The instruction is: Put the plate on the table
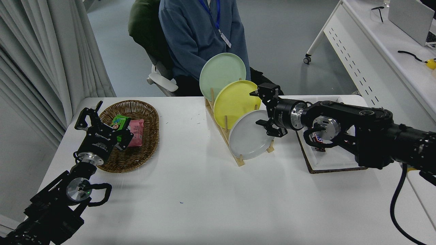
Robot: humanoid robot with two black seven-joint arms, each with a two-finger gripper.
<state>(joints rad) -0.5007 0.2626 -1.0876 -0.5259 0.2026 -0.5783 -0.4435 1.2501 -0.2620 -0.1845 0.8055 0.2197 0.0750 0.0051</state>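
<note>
Front half of counter (211, 204) bare from left arm across to right arm; wide passage. Centre blocked by wooden rack (224, 134) holding three upright plates: pale green plate (221, 73) rearmost, yellow plate (235, 100) middle, grey plate (248, 139) frontmost. Right claw (259, 108), jaws spread, at grey plate's upper right rim. White tray (335, 161) just right of rack. Wicker basket (136, 136) occupies left; left claw (89, 115) parked over it.
</note>
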